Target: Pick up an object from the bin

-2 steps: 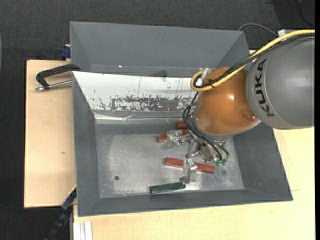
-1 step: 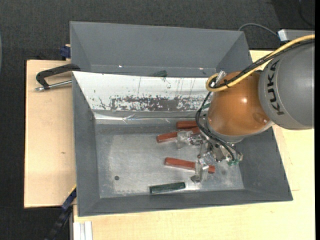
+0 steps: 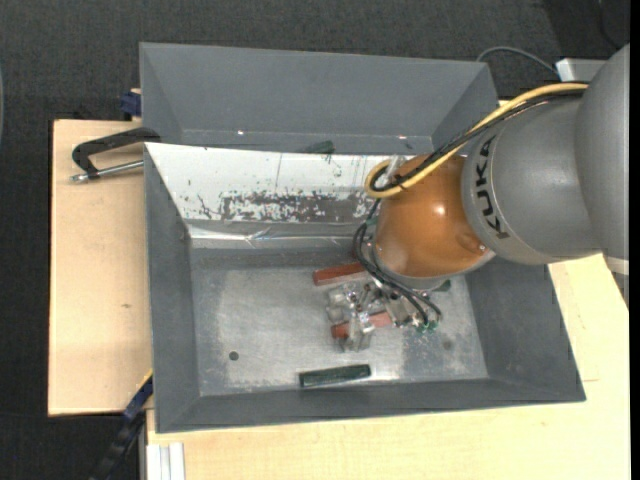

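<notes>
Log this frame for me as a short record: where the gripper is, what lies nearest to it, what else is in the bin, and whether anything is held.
gripper: low over the bin floor, right of middle
nearest thing: reddish-brown strip, just behind it toward the back wall
other things: dark flat bar by the front wall; dark spot on the left floor
held: cannot tell
bin: grey metal

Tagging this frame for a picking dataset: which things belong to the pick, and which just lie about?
Job: tool, low mid-bin; small red bit at its tip, unclear whether held; grey bin.
Lying about: reddish-brown strip just beyond the tool; dark bar by the front wall; dark speck on the floor, left.
</notes>
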Controlling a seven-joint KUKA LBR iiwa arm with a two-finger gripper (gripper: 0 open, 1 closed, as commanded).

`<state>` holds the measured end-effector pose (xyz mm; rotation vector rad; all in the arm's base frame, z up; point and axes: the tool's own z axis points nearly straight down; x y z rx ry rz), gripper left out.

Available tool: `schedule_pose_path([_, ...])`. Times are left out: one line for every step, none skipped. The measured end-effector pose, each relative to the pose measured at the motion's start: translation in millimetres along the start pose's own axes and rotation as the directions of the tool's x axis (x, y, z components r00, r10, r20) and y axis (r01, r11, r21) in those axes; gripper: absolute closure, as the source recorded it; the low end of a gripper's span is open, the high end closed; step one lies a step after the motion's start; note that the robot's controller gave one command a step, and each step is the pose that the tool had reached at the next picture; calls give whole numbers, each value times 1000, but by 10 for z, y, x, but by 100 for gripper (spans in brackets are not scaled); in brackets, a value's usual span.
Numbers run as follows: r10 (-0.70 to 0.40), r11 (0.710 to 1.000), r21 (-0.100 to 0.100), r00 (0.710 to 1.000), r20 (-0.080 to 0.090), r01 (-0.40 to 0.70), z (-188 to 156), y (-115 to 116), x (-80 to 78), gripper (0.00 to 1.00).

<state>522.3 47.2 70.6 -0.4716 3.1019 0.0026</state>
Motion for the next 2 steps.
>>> schedule_pose_path([0, 1000, 0, 1000, 0, 0, 0, -1, 0, 100])
schedule_pose_path([1, 1000, 1, 1000, 2, -1, -1397, -51, -214, 100])
